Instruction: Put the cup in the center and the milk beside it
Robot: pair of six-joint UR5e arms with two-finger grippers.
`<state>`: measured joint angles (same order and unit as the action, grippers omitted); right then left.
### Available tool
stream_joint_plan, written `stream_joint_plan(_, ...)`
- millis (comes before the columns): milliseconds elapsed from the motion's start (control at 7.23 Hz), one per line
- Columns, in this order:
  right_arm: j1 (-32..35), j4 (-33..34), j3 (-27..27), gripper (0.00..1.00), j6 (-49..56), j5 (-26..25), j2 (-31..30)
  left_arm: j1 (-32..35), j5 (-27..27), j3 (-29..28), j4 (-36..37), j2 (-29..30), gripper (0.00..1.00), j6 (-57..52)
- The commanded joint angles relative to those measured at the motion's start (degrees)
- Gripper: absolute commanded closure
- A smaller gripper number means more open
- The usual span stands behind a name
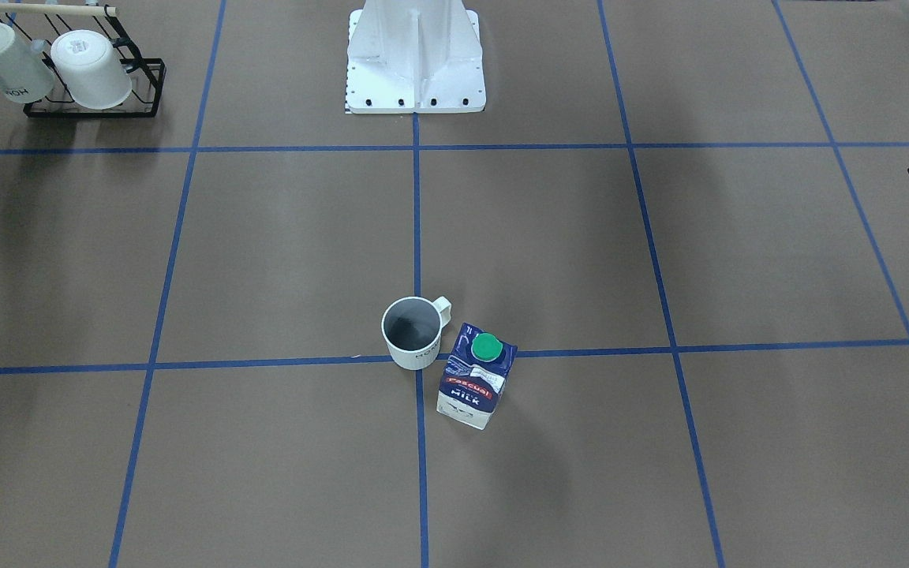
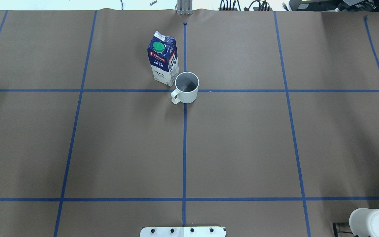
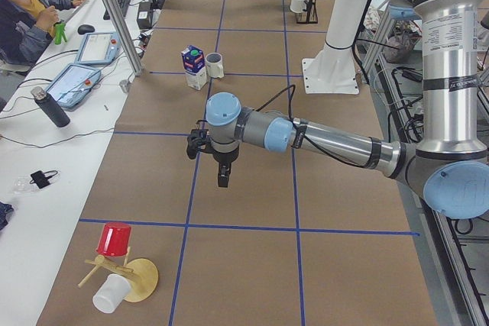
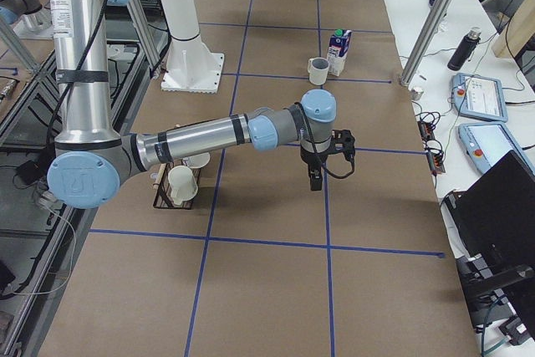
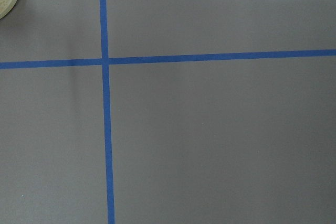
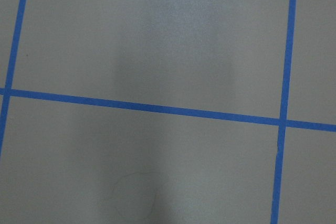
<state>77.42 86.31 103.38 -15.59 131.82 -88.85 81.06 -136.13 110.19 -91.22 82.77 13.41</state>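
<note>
**Both grippers hang above bare paper; cup and milk stand together at a tape crossing**

We see the left gripper [image 3: 222, 177] pointing down above the table [image 1: 265, 237], holding nothing. Whether its jaws are spread or pressed together we cannot tell. Its wrist camera shows mostly brown paper and blue tape [image 5: 105, 129] below it. Outward from it, toward the table's end, a red cup [image 3: 114, 240] sits upside down on a wooden stand [image 3: 131, 279].

The right gripper [image 4: 315, 180] hangs the same way at the other end, also holding nothing, and again we cannot tell how its jaws stand. Back from it, toward the robot, a wire rack [image 1: 91, 112] carries two white mugs [image 1: 91, 69].

Well apart from both grippers, between them, the cup [image 1: 413, 335] stands upright on a tape crossing. Its handle is turned toward the robot. The milk carton [image 1: 474, 383] stands upright just beside the cup, on the left gripper's side and a little farther from the robot. We cannot tell whether the two touch.
</note>
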Motion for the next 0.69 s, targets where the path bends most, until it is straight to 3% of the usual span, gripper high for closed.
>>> stream_joint_plan(0,-0.34,0.00,-0.02,0.00,-0.06,-0.08,-0.09,-0.11,-0.10,0.55,-0.10,-0.77,0.02,0.13)
stream_joint_plan(553,-1.66,2.11,-0.19,0.00,-0.15,2.11,0.26,-0.11,0.60,-2.43,0.08,1.33,0.02,0.31)
